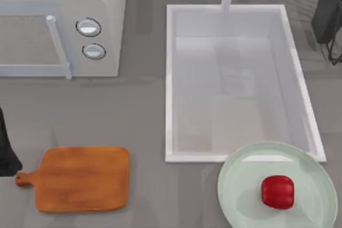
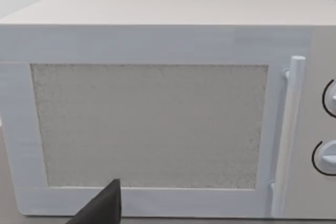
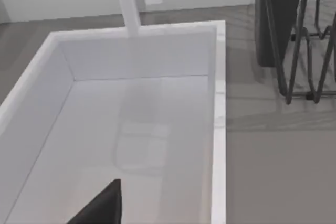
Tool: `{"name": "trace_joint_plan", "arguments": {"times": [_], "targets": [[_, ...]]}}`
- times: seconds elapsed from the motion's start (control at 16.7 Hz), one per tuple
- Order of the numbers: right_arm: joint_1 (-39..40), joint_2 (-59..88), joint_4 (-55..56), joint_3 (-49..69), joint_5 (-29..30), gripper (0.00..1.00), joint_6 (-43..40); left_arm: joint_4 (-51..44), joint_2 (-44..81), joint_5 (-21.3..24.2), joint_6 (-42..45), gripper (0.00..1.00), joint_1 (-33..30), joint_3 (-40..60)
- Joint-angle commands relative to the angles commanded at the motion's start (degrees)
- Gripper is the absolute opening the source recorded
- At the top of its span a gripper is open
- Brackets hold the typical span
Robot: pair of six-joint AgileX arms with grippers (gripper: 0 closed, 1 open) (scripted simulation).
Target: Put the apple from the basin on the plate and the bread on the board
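- The apple (image 1: 277,191) is set on the plate (image 1: 240,185), right of centre.
- The board (image 1: 83,179) is left bare.
- The pincers' spread cannot be told.

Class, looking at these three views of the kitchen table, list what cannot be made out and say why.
- Left gripper: cut off by the top view's left edge; its wrist view catches one dark tip.
- Right gripper: not in the top view.
- Plate: bottom edge crops its near rim.
- Microwave interior: door's speckled panel hides it.
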Motion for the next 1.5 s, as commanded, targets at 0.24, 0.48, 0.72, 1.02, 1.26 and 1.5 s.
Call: {"name": "trace_joint_plan", "arguments": {"times": [0.24, 0.48, 0.72, 1.02, 1.26, 1.5], "targets": [[-6.18, -13.11, 11.58, -11.65, 0.00, 1.00, -6.29, 0.00, 0.00, 0.00, 0.00, 1.00, 0.00, 0.00], [-8.19, -16.66, 15.00, -15.06, 0.00, 1.00, -8.34, 0.00, 0.00, 0.00, 0.00, 1.00, 0.00, 0.00], [-8.19, -16.66, 15.00, -15.06, 0.00, 1.00, -8.34, 0.00, 0.00, 0.00, 0.00, 1.00, 0.00, 0.00], [-8.19, -16.66, 15.00, -15.06, 0.00, 1.00, -8.34, -6.26, 8.27, 0.01, 7.05, 1.00, 1.44, 6.14], [-8.19, -16.66, 15.00, -15.06, 0.00, 1.00, -8.34, -13.89, 24.24, 0.72, 19.16, 1.00, 2.89, 16.37], [-8.19, -16.66, 15.00, -15.06, 0.00, 1.00, -8.34, -20.65, 38.41, 0.77, 29.37, 1.00, 4.97, 26.09]]}}
